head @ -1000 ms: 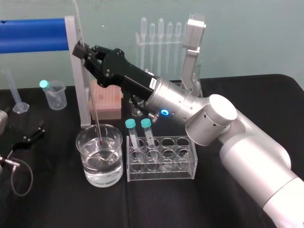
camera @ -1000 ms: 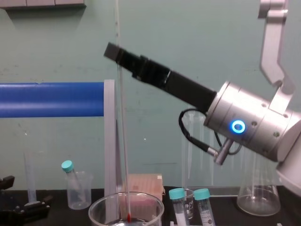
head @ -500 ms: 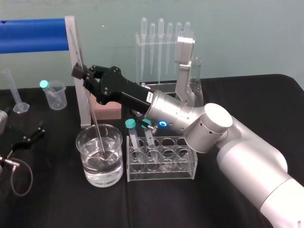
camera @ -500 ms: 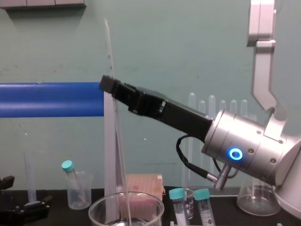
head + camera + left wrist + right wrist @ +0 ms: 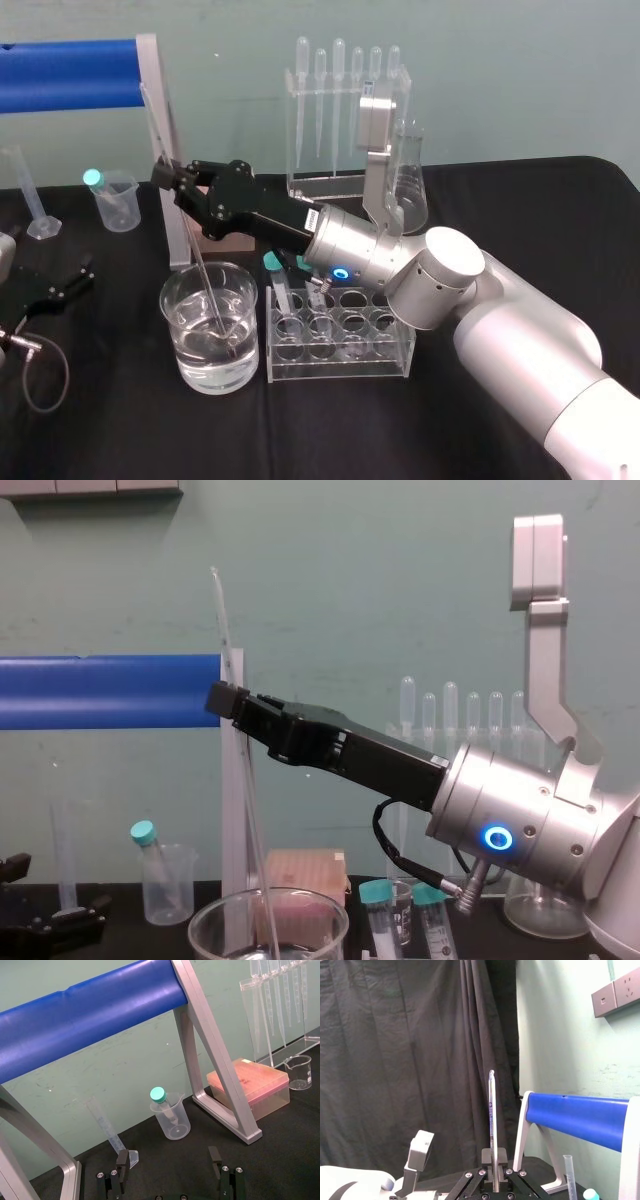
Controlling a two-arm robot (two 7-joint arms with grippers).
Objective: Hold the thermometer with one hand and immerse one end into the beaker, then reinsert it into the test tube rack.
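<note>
Vs. 1 s ago, we see the right gripper [image 5: 168,174] lower and the thermometer [image 5: 198,250] sunk deeper. Its lower end now sits in the water near the bottom of the beaker [image 5: 185,372]; earlier the red tip hung at approx. surface level. The fingers pinch the rod approx. a third of the way down from its top end. Long axis is near-upright but tilted: top end leans left, lower end points down and right. The left gripper [image 5: 169,1160] is parked at the left on the table [image 5: 120,430], fingers spread.
</note>
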